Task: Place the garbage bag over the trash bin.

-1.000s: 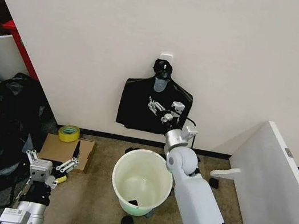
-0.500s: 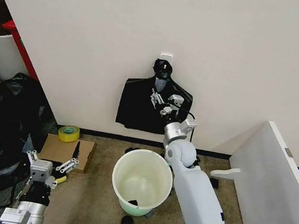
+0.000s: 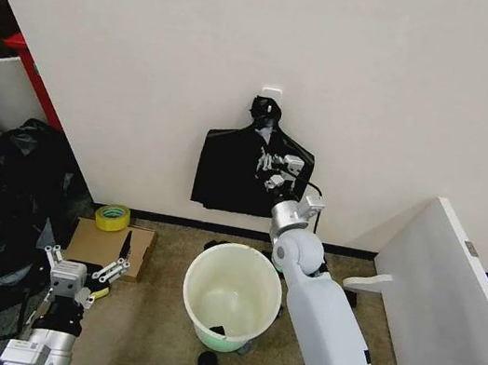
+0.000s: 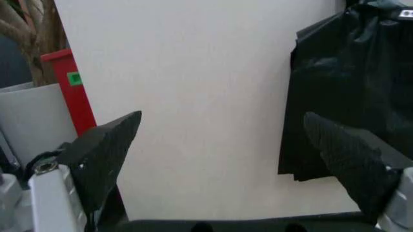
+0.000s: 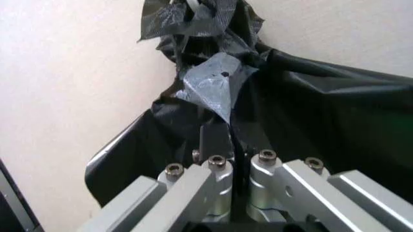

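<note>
Early stage | my right gripper (image 3: 272, 170) fingers pinching garbage bag (image 3: 231, 176) hanging on wall hook | trash bin (image 3: 231, 296) unlined | left gripper (image 3: 84, 266) held raised, fingers spread.

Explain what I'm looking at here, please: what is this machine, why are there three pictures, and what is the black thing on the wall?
This is a wheeled robot with two arms. The wide picture comes from a camera on its head, looking down; the other two come from cameras on its wrists.

The black thing is a bundle of garbage bags hanging from a hook on the wall. The right tool is raised against it, and the right wrist view shows its fingers shut on a fold of the plastic.

On the floor below stands the trash bin, a pale round bucket with no bag over it yet. The left tool waits in the air, well above a flat cardboard box with a roll of yellow tape on it, its fingers spread wide.
</note>
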Controlling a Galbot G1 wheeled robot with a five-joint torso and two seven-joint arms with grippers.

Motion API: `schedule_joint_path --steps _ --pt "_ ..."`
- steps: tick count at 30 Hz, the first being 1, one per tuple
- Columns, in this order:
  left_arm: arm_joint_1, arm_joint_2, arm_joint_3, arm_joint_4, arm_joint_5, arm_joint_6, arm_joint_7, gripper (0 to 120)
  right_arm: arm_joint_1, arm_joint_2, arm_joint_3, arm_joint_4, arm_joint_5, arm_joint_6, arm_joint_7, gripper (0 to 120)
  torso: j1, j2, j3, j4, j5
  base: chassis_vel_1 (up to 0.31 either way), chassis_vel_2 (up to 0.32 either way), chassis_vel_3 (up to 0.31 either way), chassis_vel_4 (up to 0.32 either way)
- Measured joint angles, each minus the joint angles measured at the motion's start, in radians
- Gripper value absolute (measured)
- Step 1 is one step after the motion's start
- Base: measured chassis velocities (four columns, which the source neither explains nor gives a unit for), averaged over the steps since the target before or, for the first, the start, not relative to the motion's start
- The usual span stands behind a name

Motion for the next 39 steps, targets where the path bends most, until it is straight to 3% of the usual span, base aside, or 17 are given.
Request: schedule_joint_path --steps 17,25,26,39 --pt "-0.003 -0.007 0.018 0.002 0.003 -0.005 -0.001 99 -0.239 -0.116 0.015 0.215 -0.079 0.009 -0.013 0 0.000 0.000 0.000 0.0000 0.0000 0.000 0.000 0.000 0.000" --pt "-0.013 -0.010 0.031 0.014 0.004 -0.006 -0.001 99 -0.409 -0.174 0.040 0.332 -0.168 0.044 -0.050 0 0.000 0.000 0.000 -0.0002 0.0000 0.000 0.000 0.000 0.000" --pt "-0.021 -0.012 0.032 0.019 0.002 -0.005 -0.001 99 -0.493 -0.186 0.052 0.385 -0.202 0.062 -0.066 0 0.000 0.000 0.000 -0.0002 -0.0001 0.000 0.000 0.000 0.000" --pt "-0.035 -0.002 0.034 0.028 -0.013 0.000 -0.001 99 -0.677 -0.177 0.074 0.427 -0.368 0.159 -0.123 0 0.000 0.000 0.000 0.0000 -0.0002 0.000 0.000 0.000 0.000"
